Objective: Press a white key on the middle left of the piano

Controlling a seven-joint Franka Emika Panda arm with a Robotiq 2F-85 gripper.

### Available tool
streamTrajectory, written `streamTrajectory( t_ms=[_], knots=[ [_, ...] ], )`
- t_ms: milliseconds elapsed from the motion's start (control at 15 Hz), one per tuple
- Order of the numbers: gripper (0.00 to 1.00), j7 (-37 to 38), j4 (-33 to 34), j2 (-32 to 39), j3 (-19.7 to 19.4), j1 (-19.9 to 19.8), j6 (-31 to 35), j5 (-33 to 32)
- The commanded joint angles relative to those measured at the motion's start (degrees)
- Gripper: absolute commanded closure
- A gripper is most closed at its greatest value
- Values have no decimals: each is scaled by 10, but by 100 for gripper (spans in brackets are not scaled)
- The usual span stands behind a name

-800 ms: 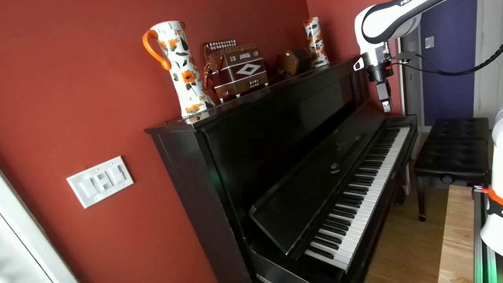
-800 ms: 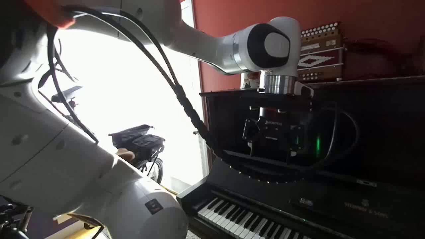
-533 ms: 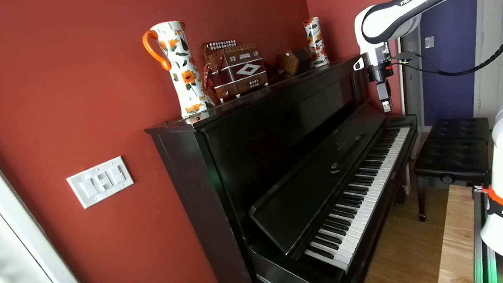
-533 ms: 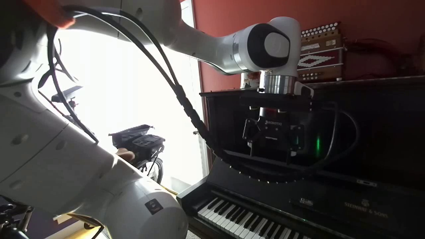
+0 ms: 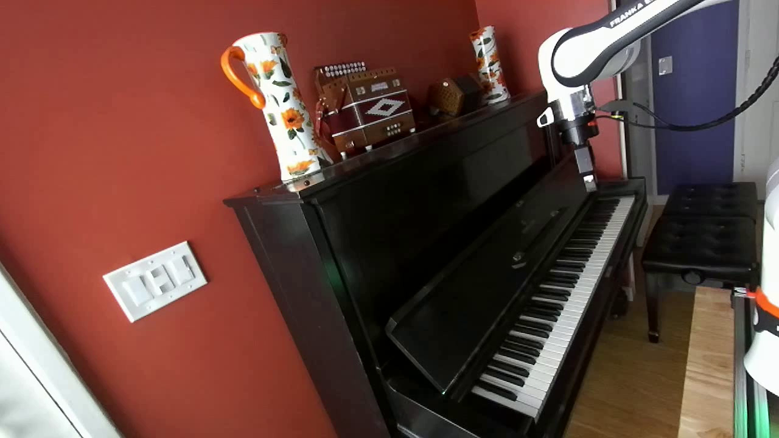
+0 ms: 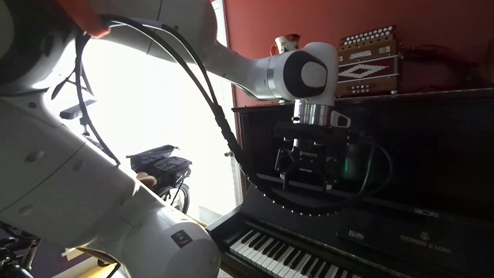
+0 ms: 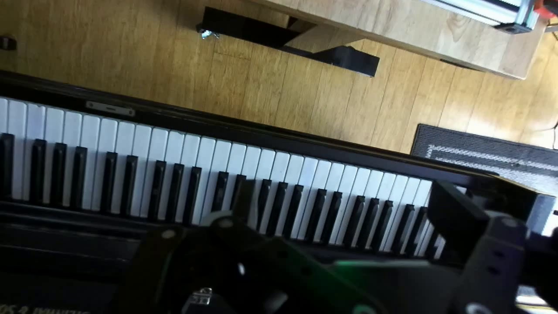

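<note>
Two fingers: spread wide on the gripper, holding nothing.
Piano: against the red wall, keyboard below the gripper, fingertips apart from it.
Likely step: placement over the left part; the press is not yet made.
White keys: narrow targets; a straight drop with fingers this far apart could sound two at once.
Black keys: set toward the fallboard; a tip too far in could strike one.
Fallboard slope: behind the fingertips in both exterior views, gap unclear; a low, inward path could knock it.
Cable: loops low beside the gripper and might rub the piano on descent.
Front rail: could catch a tip that falls short.
Open room: air above the keys, and floor between rail and wooden table.
</note>
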Motion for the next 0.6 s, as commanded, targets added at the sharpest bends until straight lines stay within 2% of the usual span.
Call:
streamTrajectory(
  t_ms=[0,400,467,533],
  knots=[
    [0,-13,-56,1,6,18,66,35],
    [0,4,-142,32,26,33,218,75],
    [0,3,-151,41,29,34,234,76],
    [0,-2,-131,27,28,27,200,67]
  ],
)
